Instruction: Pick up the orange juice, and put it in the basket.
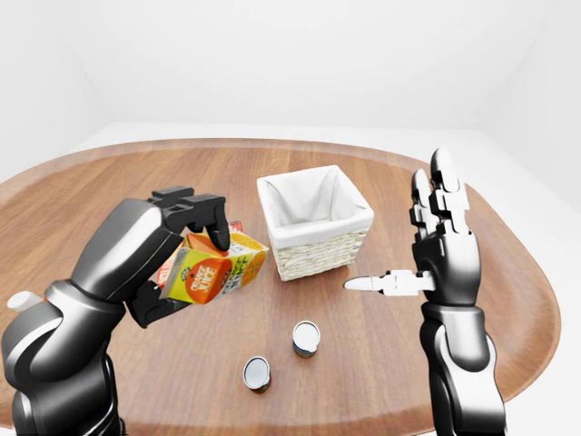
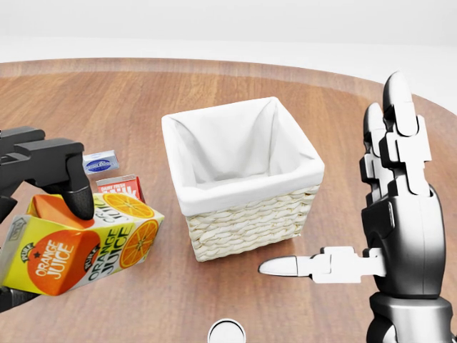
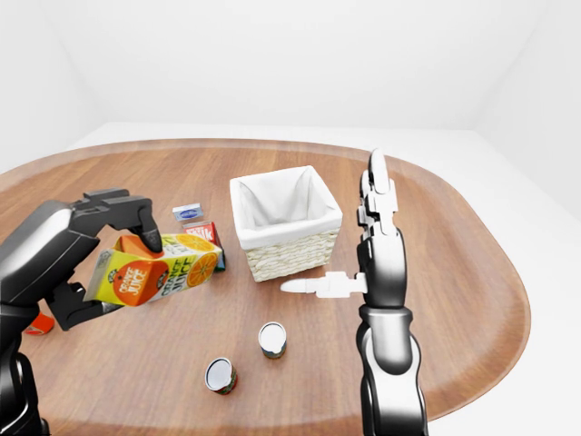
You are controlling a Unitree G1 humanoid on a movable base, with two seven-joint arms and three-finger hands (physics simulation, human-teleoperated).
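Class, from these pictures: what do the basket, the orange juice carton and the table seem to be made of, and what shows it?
Basket: woven wicker, pale, matte, with a white cloth-like lining folded over its rim. Orange juice carton: likely printed paperboard, slightly glossy, with sharp folded edges. Table: wood or wood veneer, judging by brown grain streaks and a soft sheen.

The left robot hand point(image 2: 36, 214) is raised at the head view's left, fingers clamped around a carton. The right robot hand point(image 2: 389, 221) stands upright, fingers close together, thumb pointing left.
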